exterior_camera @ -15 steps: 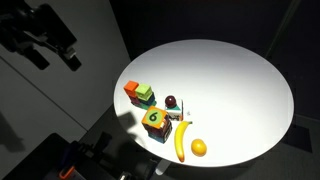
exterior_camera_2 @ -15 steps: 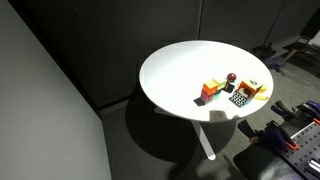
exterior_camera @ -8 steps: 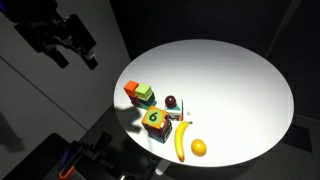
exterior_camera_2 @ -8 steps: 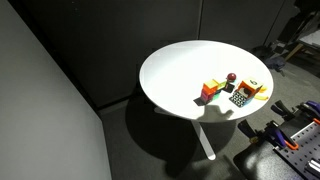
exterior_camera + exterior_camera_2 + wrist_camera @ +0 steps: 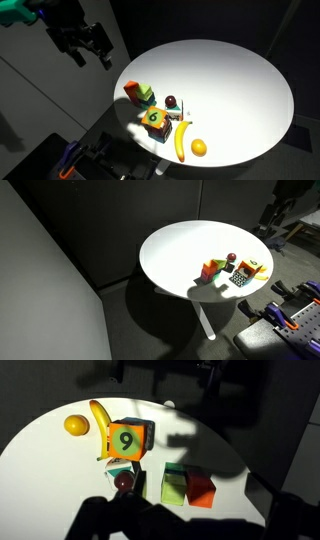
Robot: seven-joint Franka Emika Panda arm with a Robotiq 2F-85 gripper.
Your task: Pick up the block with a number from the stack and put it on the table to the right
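The block with a number (image 5: 154, 118), yellow-green on top with a dark "6" and orange sides, sits on a dark cube (image 5: 161, 133); together they form the stack near the table's (image 5: 230, 80) front edge. In the wrist view the numbered block (image 5: 127, 440) shows at centre left. My gripper (image 5: 89, 47) is open and empty, in the air beyond the table's rim, well away from the stack. In the wrist view its fingers (image 5: 190, 525) are dark shapes along the bottom.
A plain orange cube (image 5: 132, 90) and a green cube (image 5: 146, 97) stand together beside the stack. A dark red ball (image 5: 170, 101), a banana (image 5: 181, 141) and an orange (image 5: 199, 148) lie close by. The table also shows in an exterior view (image 5: 175, 240).
The gripper has moved steadily toward the table from farther off its edge. The objects on the table have not moved.
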